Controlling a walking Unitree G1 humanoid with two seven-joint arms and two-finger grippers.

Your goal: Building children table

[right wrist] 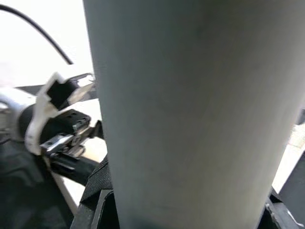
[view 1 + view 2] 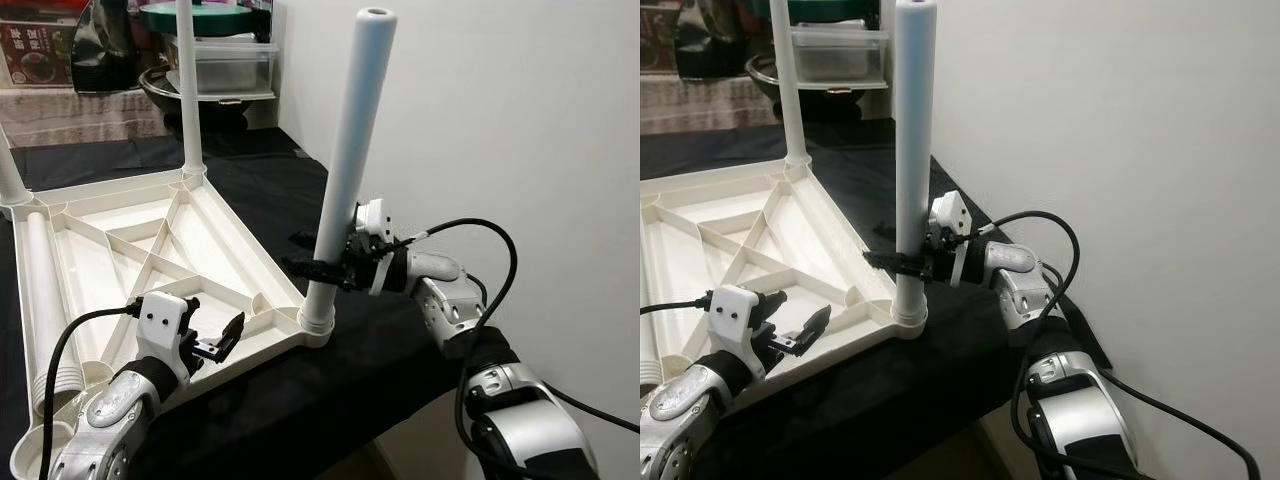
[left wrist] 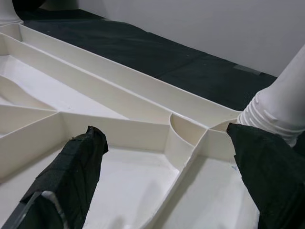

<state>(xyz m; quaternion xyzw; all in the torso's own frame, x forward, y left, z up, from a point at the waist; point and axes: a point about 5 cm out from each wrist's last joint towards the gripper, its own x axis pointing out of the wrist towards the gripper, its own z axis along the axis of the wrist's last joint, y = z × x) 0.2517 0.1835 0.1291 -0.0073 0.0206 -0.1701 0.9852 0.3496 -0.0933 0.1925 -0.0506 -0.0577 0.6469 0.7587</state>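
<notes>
Upturned tabletop [image 2: 120, 250] on cloth-covered surface [image 2: 270, 190] — leg [image 2: 345, 170] upright in near right corner socket; second leg [image 2: 188, 80] behind, far corner.

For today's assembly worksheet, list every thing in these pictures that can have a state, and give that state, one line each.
Table top: upside down on the black cloth, ribs facing up.
Near corner leg: upright in its corner socket, slightly tilted.
Far leg: upright in its socket.
Loose leg: lying flat inside the table top.
Right gripper: fingers shut around the near corner leg.
Left gripper: fingers open, over the table top's near edge.
</notes>
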